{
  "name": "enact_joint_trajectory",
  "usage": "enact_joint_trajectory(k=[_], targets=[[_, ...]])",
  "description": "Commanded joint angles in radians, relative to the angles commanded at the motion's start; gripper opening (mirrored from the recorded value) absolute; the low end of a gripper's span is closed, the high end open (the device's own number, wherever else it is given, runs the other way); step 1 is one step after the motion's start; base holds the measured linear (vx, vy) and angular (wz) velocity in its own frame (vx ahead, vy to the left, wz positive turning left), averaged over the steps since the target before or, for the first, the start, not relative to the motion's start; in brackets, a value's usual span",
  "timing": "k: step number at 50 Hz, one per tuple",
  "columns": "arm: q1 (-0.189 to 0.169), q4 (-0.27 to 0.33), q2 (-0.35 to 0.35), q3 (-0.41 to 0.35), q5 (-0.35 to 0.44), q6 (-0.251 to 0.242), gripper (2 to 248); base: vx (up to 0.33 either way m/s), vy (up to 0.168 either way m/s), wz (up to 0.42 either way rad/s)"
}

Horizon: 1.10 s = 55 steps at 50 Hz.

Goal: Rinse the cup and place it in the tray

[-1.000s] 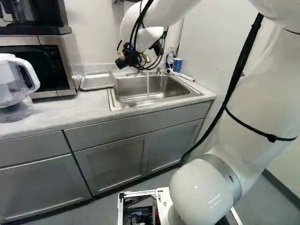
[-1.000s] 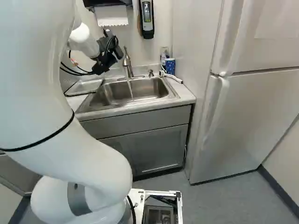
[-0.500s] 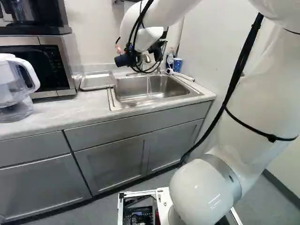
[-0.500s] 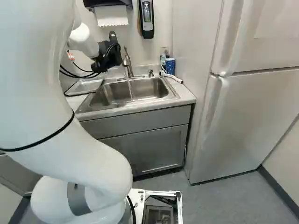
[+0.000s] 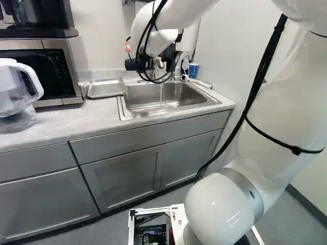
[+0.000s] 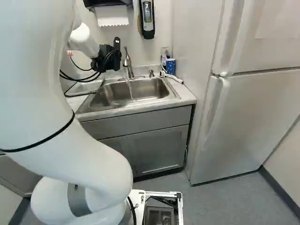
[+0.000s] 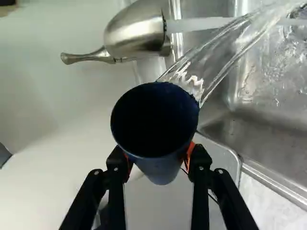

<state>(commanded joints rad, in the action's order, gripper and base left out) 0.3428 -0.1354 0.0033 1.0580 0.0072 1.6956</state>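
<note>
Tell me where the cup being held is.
In the wrist view, the dark blue cup is gripped in the pincer, beside the faucet, with water streaming at its rim.

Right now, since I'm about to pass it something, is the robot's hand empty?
No, the hand holds a dark blue cup between its orange-padded fingers.

Kitchen or kitchenette, by the fittings; home or office, can't tell. Rectangular stainless-steel sink in pale marbled countertop, with curved brushed-metal faucet. Grey panelled cabinets below. Along same counter: boxy steel-and-black microwave, clear plastic pitcher with white handle. Tall white two-door refrigerator nearby. White paper towel under black wall dispenser.
</note>
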Motion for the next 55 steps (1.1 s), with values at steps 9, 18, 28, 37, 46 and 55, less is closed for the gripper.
enact_joint_trajectory(k=[9,18,28,37,46,55], targets=[[0.0,0.0,0.0,0.0,0.0,0.095,123,0.0,0.0,0.0],[0.0,0.0,0.0,0.0,0.0,0.189,123,0.0,0.0,0.0],[0.0,0.0,0.0,0.0,0.0,0.294,123,0.0,0.0,0.0],[0.0,0.0,0.0,0.0,0.0,0.389,123,0.0,0.0,0.0],[0.0,0.0,0.0,0.0,0.0,0.484,123,0.0,0.0,0.0],[0.0,0.0,0.0,0.0,0.0,0.558,123,0.0,0.0,0.0]])
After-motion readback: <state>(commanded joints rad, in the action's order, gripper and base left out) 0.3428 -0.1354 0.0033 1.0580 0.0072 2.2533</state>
